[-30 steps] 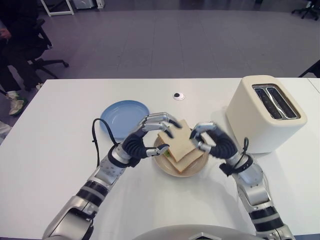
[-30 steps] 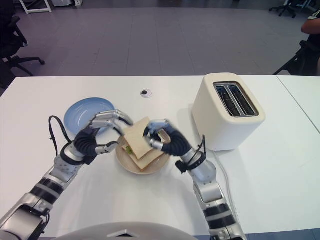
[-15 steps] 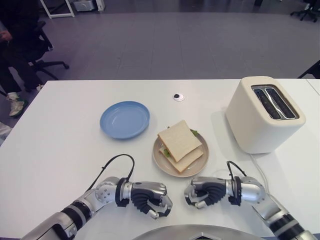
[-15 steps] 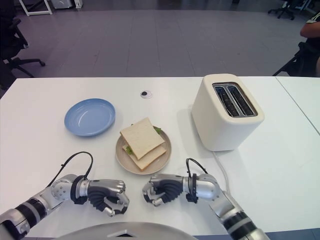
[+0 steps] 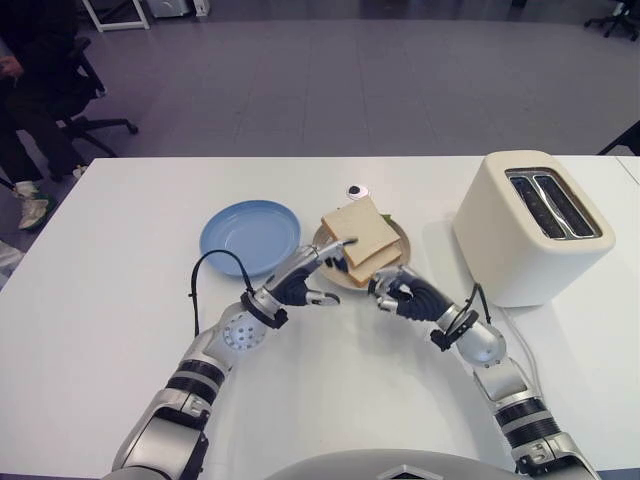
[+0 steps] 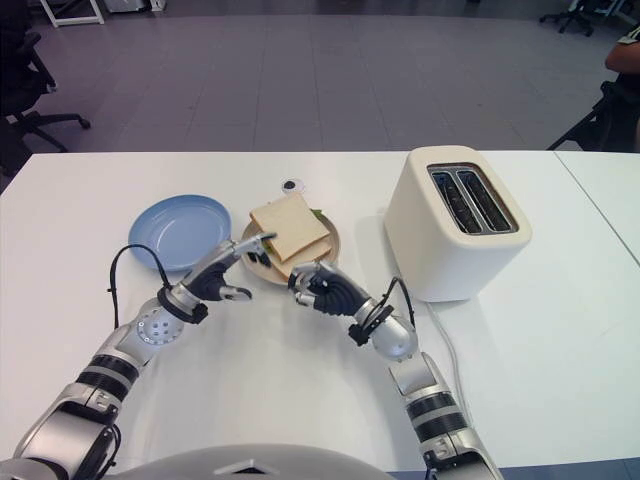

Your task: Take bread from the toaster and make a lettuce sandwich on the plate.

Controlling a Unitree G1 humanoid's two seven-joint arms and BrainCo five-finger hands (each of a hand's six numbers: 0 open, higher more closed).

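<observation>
Both hands are being held beside the plate (image 6: 334, 244): left hand (image 5: 300, 283) open, right hand (image 5: 403, 293) curled, empty. Sandwich (image 5: 360, 235) seemingly done; careful withdrawal is being needed.

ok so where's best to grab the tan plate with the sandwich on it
Probably the bare rim of the tan plate, at its near edge or right side, coming in low from the robot's side. The sandwich covers most of it, and the blue plate sits close on its left. The left hand and right hand are at that near edge.
</observation>
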